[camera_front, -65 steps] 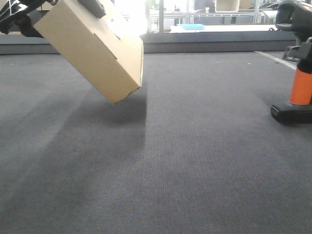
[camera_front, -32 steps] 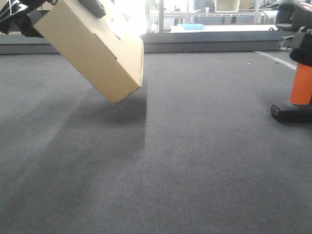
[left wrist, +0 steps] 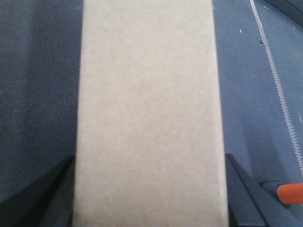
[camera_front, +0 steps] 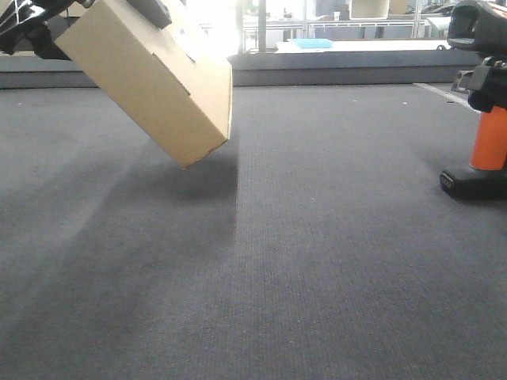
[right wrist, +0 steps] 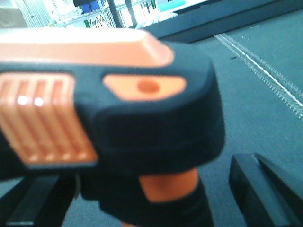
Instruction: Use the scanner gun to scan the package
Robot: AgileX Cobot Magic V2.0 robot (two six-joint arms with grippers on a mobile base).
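Note:
The package [camera_front: 154, 83], a plain tan cardboard box, hangs tilted above the carpet at the upper left of the front view. My left gripper [left wrist: 150, 196] is shut on it, with dark fingers [left wrist: 59, 189] against both long sides; the box [left wrist: 149, 109] fills the left wrist view. The scanner gun [camera_front: 485, 134] stands at the right edge on its black base, with an orange neck and a black head. My right gripper [right wrist: 147, 201] is open around the neck, and its right finger [right wrist: 265, 189] is clear of the scanner gun [right wrist: 142, 118].
Dark grey carpet [camera_front: 317, 261] covers the floor. A low raised ledge [camera_front: 341, 70] runs along the back, with bright windows and tables behind it. A pale seam line [camera_front: 450, 95] crosses the carpet at the far right.
The right gripper has shifted slightly at the scanner's neck. The package and the scanner's base have not moved.

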